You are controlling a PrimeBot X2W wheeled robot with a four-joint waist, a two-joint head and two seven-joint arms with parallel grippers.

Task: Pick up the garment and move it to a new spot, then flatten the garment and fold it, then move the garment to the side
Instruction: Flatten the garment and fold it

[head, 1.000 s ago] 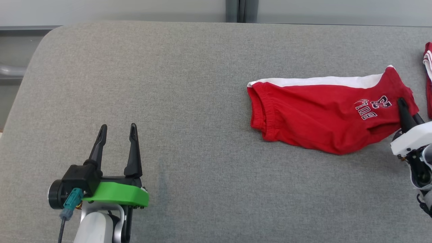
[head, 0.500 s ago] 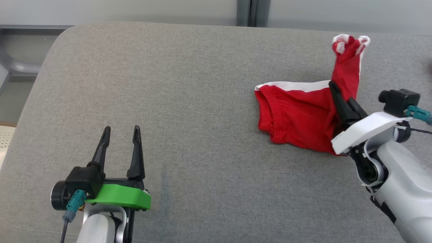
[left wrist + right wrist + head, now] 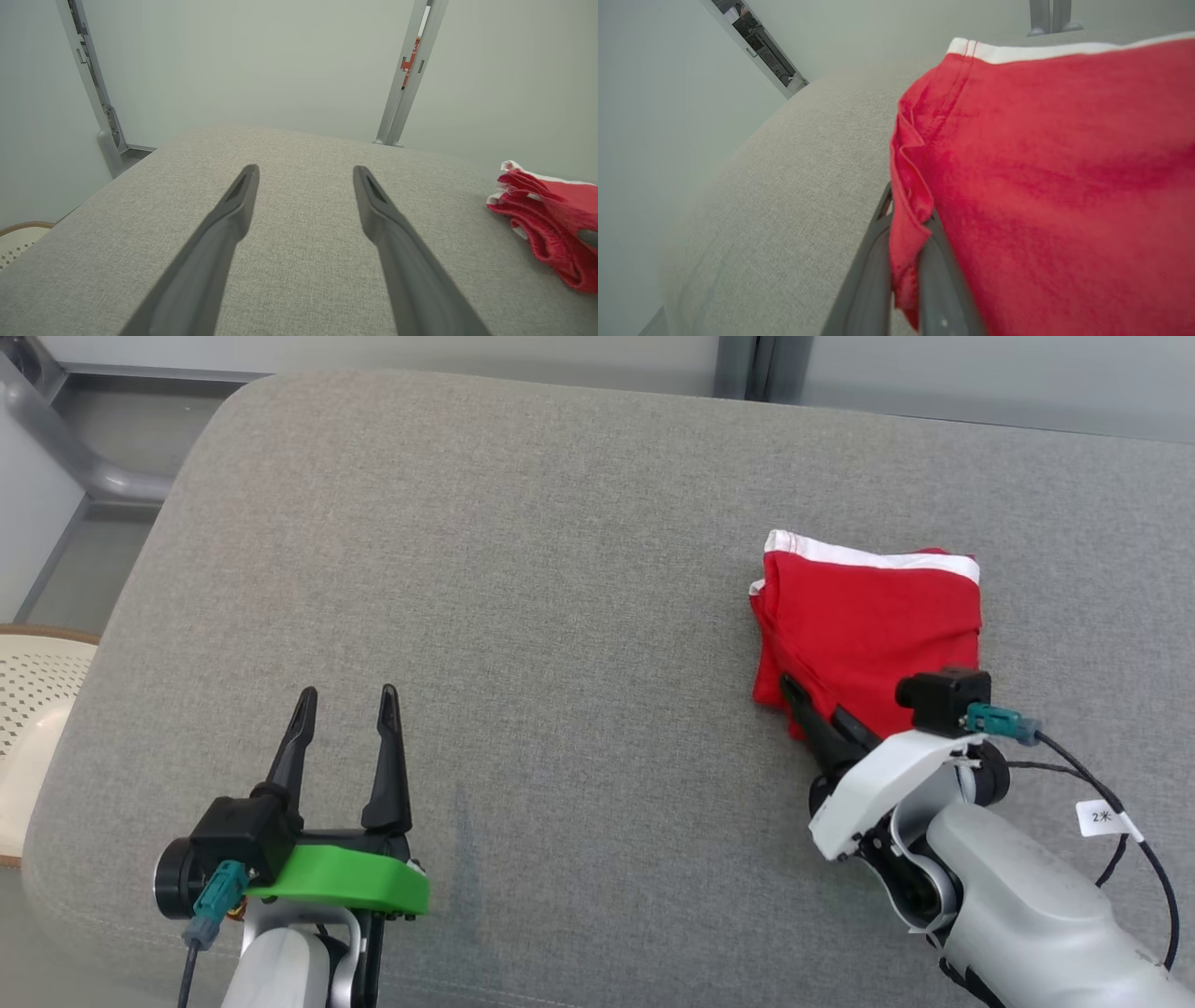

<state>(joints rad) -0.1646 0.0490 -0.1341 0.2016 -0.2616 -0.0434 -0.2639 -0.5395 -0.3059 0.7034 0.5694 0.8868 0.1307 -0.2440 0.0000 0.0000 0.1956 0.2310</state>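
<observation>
Gripper state first: the right gripper (image 3: 810,702) is nearly closed w/ a fold of red cloth pinched btwn its fingers (image 3: 871,280). Right wrist view shows the fabric edge running down the narrow gap. So it has hold of the garment (image 3: 868,616) at the near-left corner. Other one, the left gripper (image 3: 347,695), is spread wide w/ nothing btwn the fingers, over bare worktop (image 3: 523,569) at lower left of head view.

Garment: red, doubled over into a roughly square block, lying on the right half of the grey padded worktop. White band (image 3: 868,555) runs left-right along the far edge. Near edge sits against the right gripper. Block is approx. as wide as deep, so no strong long axis now. Layers stack unevenly on its left side, seen as loose ruffled edges in left wrist view.

Key relation: garment lies ahead of and slightly right of the right gripper, touching it. From the left gripper it's well off to the right. Right arm is clearly nearer, so prob. it does the next bit. Fold looks laid over, which leaves release/tidy and then the shift to the side.

Containers: pale woven basket-like thing (image 3: 28,709) beside the worktop's left end; contents can't be made out.
</observation>
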